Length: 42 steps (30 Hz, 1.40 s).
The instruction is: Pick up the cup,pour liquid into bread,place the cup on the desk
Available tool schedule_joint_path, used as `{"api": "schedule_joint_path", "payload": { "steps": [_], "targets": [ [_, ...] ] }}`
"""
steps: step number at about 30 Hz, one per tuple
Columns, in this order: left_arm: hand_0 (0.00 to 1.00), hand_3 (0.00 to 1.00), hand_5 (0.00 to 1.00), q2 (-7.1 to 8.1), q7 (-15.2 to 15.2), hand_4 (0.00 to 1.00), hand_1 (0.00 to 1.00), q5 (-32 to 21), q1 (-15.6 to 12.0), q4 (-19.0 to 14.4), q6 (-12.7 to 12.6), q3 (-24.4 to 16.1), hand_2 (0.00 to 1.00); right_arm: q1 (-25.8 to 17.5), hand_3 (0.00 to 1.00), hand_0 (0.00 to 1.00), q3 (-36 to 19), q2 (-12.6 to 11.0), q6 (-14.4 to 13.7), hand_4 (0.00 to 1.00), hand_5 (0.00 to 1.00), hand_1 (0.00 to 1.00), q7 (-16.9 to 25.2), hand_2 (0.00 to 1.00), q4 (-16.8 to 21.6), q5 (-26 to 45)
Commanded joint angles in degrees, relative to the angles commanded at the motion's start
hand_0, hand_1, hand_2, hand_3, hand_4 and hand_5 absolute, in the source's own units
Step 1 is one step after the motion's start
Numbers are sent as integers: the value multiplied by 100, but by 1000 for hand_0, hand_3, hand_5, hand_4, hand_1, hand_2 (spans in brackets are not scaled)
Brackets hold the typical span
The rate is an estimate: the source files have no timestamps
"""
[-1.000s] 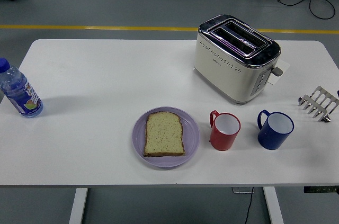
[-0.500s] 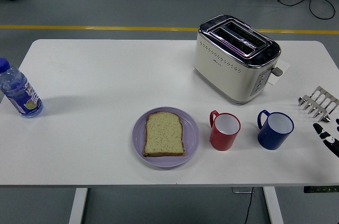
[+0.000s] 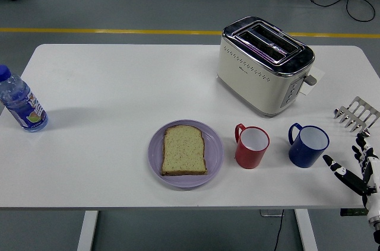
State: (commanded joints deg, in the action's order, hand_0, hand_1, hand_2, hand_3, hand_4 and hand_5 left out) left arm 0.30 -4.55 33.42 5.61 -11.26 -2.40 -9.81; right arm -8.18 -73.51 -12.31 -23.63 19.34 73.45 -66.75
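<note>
A slice of bread [image 3: 184, 150] lies on a lilac plate [image 3: 215, 159] near the table's front edge. A red cup [image 3: 252, 146] stands upright just right of the plate, handle to the upper left. A blue cup [image 3: 308, 145] stands right of the red one. My right hand [image 3: 355, 168] comes in at the lower right corner, fingers spread and empty, a short way right of the blue cup and not touching it. My left hand is out of view.
A cream toaster [image 3: 265, 64] stands behind the cups. A metal toast rack [image 3: 357, 115] sits at the right edge, just above my right hand. A water bottle [image 3: 21, 101] stands at the far left.
My right hand has come further into view from the lower right corner and moved left toward the blue cup. A second ago it was barely in view.
</note>
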Motion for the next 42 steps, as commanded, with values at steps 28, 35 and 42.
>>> {"api": "schedule_joint_path", "payload": {
  "steps": [28, 35, 42],
  "targets": [
    [636, 548, 842, 0, -3, 323, 646, -9, 71, -8, 10, -76, 656, 700, 998, 998, 561, 328, -297, 998, 305, 933, 5, 998, -765, -221],
    [635, 548, 843, 2, -4, 322, 646, -10, 81, -9, 10, -75, 655, 920, 998, 998, 730, 432, -332, 998, 304, 929, 57, 998, -977, -80],
    [637, 549, 842, -5, -2, 321, 646, -15, 81, -9, 9, -76, 656, 1117, 998, 998, 836, 492, -368, 998, 299, 926, 112, 998, -1236, 94]
  ]
}}
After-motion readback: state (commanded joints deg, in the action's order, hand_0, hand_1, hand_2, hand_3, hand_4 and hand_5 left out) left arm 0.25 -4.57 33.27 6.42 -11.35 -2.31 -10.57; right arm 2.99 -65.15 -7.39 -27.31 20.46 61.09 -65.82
